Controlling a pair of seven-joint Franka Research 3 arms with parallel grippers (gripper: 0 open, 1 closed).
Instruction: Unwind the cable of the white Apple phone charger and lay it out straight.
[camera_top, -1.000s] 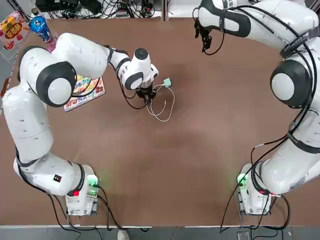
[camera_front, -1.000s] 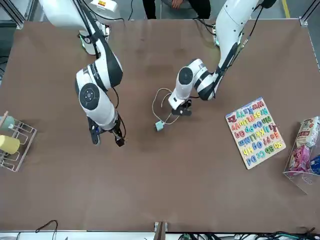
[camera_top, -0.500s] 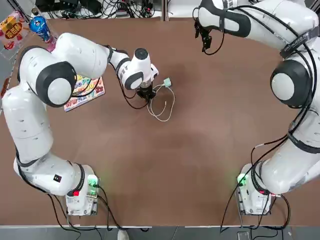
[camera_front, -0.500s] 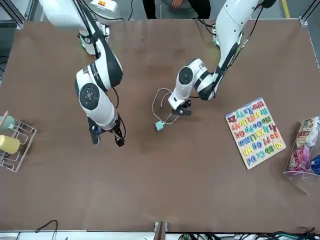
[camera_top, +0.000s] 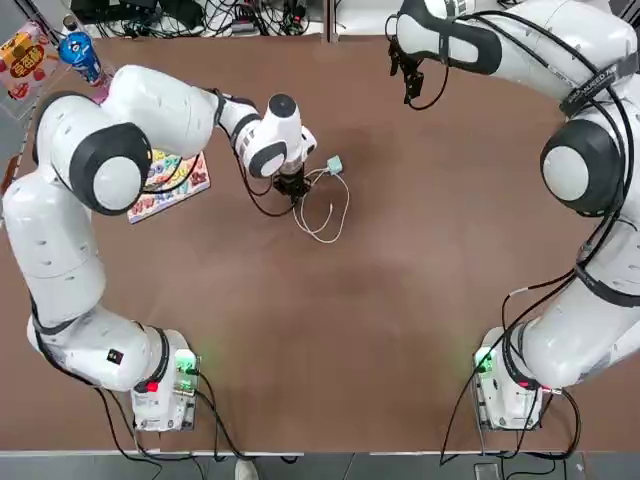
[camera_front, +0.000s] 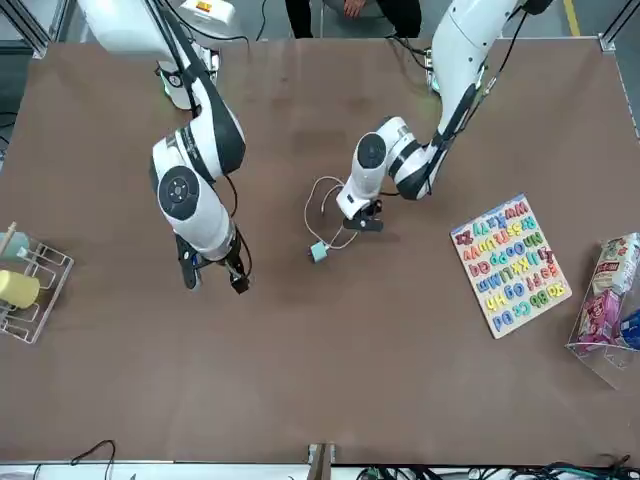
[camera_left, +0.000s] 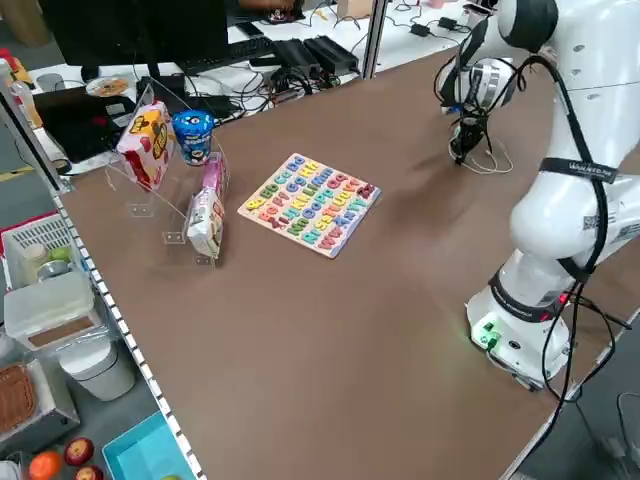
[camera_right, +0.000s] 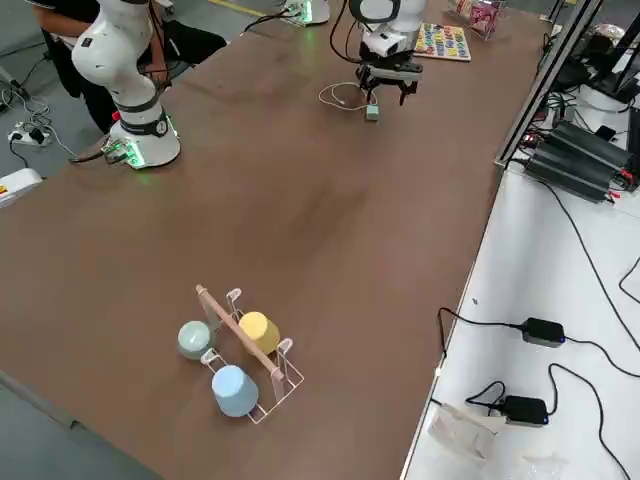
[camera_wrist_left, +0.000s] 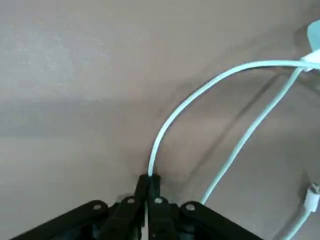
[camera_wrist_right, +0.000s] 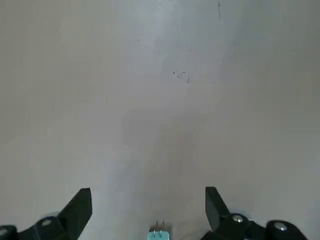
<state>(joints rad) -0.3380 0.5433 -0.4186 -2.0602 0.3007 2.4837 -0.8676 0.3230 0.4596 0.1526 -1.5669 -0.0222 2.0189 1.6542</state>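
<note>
The thin white cable (camera_top: 327, 213) lies in a loose loop on the brown table, left of centre toward the far edge. One end joins the small bluish-white charger (camera_top: 334, 164). My left gripper (camera_top: 291, 188) stands on the table just left of the loop, shut on a strand of the cable (camera_wrist_left: 200, 92), which runs out from between its closed fingertips (camera_wrist_left: 156, 186). The free connector (camera_wrist_left: 311, 200) rests on the table beside it. My right gripper (camera_top: 410, 88) hangs open at the far edge, holding nothing. The charger (camera_wrist_right: 158, 234) shows prongs up between its spread fingers.
A colourful alphabet puzzle board (camera_top: 172, 180) lies left of my left gripper. A clear holder with snack packs and a blue bottle (camera_top: 78, 55) stands at the far left corner. A wire rack with pastel cups (camera_front: 25, 285) sits at the far right edge.
My left gripper's fingers have closed onto the cable strand. Both arms have stayed almost in place, and the loop and charger have not shifted.
</note>
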